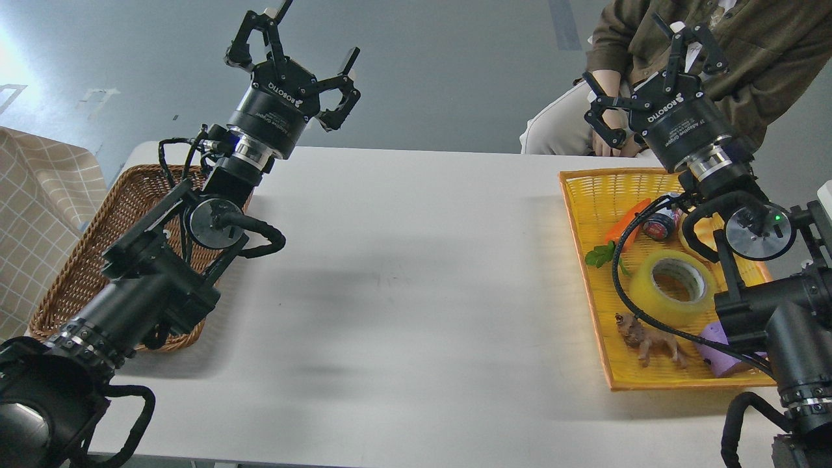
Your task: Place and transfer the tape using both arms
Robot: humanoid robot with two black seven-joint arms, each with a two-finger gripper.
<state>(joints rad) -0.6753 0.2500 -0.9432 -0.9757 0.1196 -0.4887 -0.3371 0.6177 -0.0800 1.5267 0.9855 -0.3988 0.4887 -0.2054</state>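
Observation:
The tape, a translucent yellow roll with a pale core, lies flat in the yellow tray at the right side of the table. My right gripper is raised well above and behind the tray, open and empty. High over the table's far left edge, my left gripper is also open with nothing between its fingers. Both black arms reach in from the bottom corners.
A brown wicker basket sits at the left edge under my left arm. The tray also holds a carrot, a small dark jar, a brown toy animal and a purple object. A seated person is behind the table.

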